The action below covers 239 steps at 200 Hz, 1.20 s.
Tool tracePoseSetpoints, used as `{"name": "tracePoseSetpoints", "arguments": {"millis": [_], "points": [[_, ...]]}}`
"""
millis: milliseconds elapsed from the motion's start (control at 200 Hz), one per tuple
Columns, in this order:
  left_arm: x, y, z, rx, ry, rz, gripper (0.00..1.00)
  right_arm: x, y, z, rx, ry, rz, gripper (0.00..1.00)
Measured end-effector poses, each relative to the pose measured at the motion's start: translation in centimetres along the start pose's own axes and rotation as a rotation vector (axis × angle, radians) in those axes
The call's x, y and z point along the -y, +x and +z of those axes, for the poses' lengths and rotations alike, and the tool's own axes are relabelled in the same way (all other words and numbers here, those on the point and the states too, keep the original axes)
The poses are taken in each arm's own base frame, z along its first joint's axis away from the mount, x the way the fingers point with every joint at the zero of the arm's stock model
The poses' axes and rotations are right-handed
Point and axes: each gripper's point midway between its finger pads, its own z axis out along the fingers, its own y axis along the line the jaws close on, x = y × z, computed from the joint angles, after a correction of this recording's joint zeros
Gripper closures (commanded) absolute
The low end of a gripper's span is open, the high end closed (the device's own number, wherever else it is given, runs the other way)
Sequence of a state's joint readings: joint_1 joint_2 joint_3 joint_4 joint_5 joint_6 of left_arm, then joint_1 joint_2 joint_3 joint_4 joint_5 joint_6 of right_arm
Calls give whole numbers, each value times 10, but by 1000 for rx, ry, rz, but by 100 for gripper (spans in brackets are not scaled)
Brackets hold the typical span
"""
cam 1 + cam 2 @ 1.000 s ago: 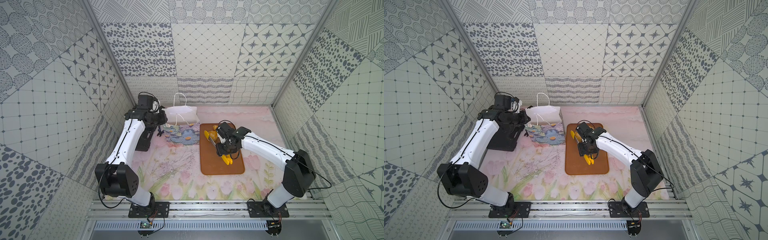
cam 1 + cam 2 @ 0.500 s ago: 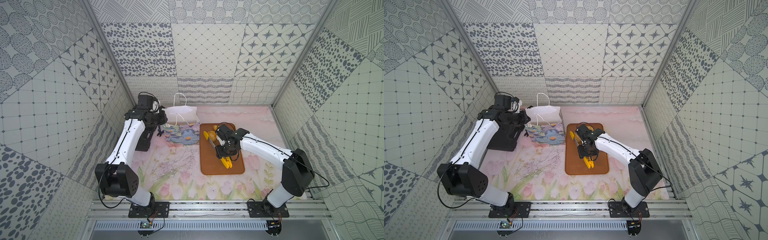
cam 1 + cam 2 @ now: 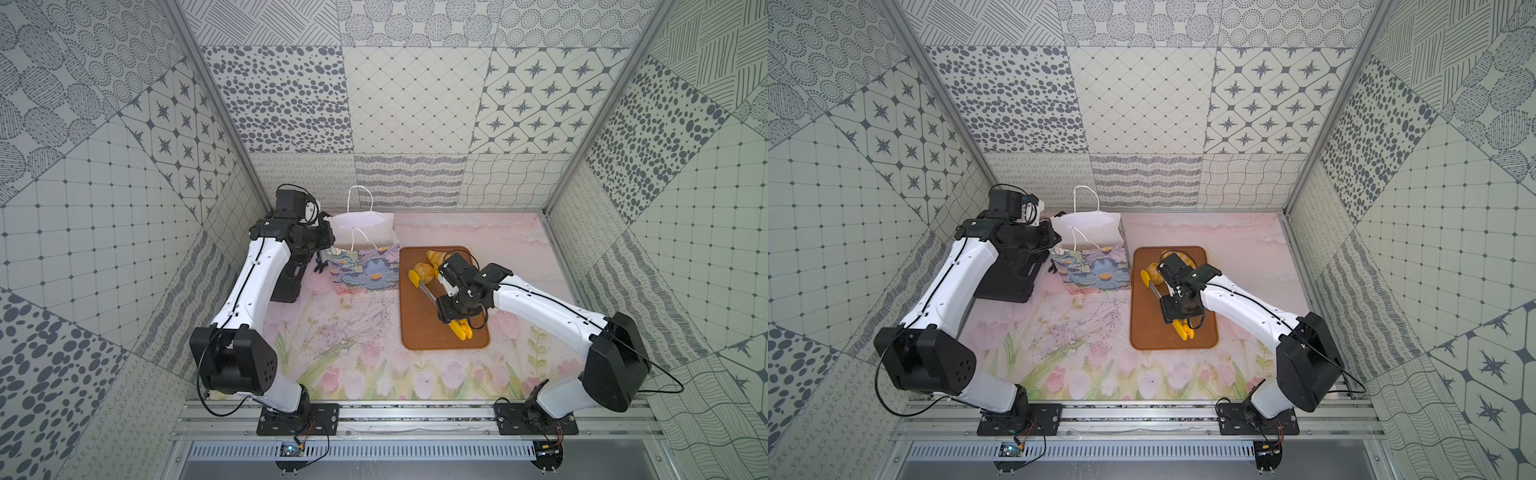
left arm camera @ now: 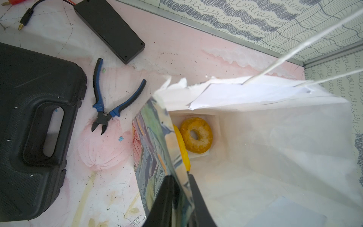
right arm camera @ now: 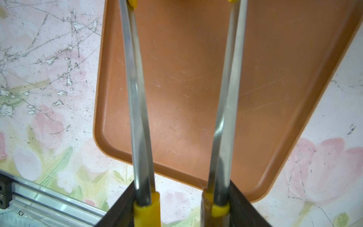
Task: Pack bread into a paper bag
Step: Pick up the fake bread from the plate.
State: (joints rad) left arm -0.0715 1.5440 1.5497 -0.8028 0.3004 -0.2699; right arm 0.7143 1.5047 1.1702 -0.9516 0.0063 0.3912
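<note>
The right gripper (image 5: 179,198) is pressed onto the handle end of the tongs (image 5: 137,98), whose two steel arms stand apart. In a top view one yellow tip lies just left of a bun (image 3: 424,270) at the far end of the brown tray (image 3: 419,332). The other tip is hidden by the wrist. A striped loaf (image 3: 436,254) lies just behind the bun.

I judge that the step is to take this bun. The tips should go on both sides of its middle and close slowly, because a rounded crust may slip out.

The left gripper (image 4: 180,176) pinches the printed left side wall of the paper bag (image 4: 255,137), so the mouth is open. Inside lie a bagel (image 4: 196,135) and a second yellow piece (image 4: 185,155), partly hidden. The bag stands just left of the tray, on the far side.

The table (image 3: 353,332) has a scratched pink flower cover. Left of the bag lie blue cutters (image 4: 102,110), a black case (image 4: 29,127) and a flat black box (image 4: 110,25). Patterned walls close the left, right and far sides.
</note>
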Motion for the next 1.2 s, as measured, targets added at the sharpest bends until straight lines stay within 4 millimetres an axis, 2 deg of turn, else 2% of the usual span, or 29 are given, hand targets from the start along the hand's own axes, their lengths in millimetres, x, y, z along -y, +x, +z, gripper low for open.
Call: {"name": "tracePoseSetpoints", "arguments": {"millis": [966, 1196], "points": [[0, 0, 0, 1, 0, 7, 84, 6, -8, 4, -3, 48, -21, 35], [0, 0, 0, 1, 0, 8, 84, 1, -20, 4, 6, 45, -26, 35]]}}
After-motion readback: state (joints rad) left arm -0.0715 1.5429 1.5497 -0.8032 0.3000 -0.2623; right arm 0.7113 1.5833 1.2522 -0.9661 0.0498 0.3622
